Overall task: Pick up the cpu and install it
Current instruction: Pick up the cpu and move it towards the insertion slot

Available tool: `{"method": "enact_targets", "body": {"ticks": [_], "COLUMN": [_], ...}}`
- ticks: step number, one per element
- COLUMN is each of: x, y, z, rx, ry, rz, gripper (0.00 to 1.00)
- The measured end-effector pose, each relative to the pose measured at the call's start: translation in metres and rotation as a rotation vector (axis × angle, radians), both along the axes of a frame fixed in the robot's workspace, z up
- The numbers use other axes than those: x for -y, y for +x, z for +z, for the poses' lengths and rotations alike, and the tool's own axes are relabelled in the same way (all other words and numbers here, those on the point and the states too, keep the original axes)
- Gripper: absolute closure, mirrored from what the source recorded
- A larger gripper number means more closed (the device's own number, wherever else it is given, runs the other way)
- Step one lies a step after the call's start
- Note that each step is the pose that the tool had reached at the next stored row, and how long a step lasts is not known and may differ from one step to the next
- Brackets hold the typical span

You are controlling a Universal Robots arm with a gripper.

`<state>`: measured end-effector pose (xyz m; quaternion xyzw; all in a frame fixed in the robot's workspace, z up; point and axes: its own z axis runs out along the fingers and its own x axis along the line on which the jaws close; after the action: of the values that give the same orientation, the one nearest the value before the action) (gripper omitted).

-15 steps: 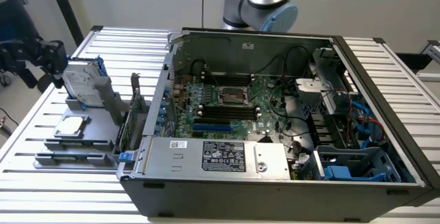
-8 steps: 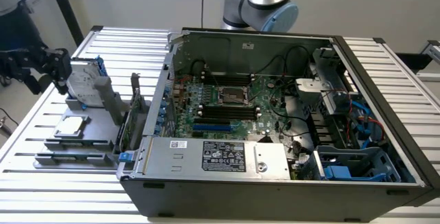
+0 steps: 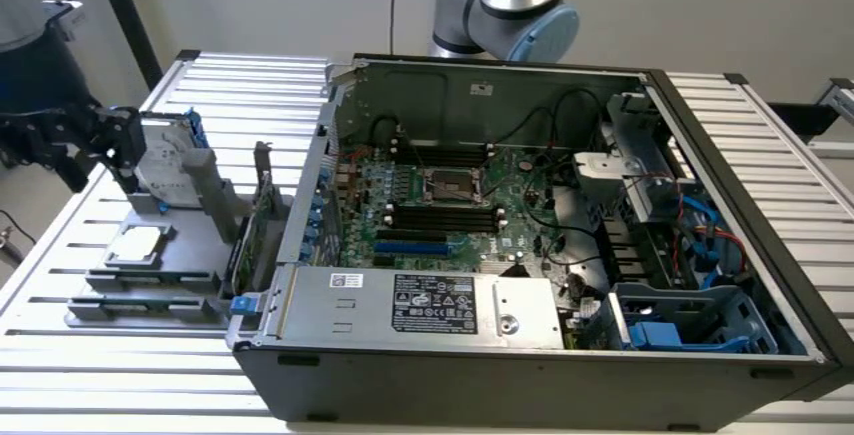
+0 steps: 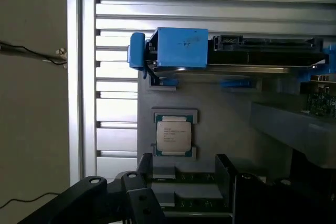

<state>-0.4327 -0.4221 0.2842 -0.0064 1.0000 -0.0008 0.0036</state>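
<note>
claw: black gripper [image 4: 184, 174] wide, empty | target: small square silver-grey metal cpu [image 4: 174, 135] | risk: off-centre grip may tilt it

the silver and pale-blue jointed robot arm [image 3: 505, 0] shows a rounded joint at the top centre of the exterior frame, while its dark wrist section [image 3: 24, 25] hangs at the upper left edge. the black linkage-fingered gripper [image 3: 107, 147] sits at the middle left edge, pointing straight down, jaws spread wide. in the wrist view its black fingers [image 4: 100, 198] stand far apart, gripping nothing.
</note>
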Motion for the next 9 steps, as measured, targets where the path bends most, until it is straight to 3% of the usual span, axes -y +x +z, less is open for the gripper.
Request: {"method": "enact_targets", "body": {"ticks": [9], "x": [0.0000], "y": [0.000], "z": [-0.0164], "rx": [0.0000], "ry": [0.0000], "rz": [0.000], "gripper": [0.40]}}
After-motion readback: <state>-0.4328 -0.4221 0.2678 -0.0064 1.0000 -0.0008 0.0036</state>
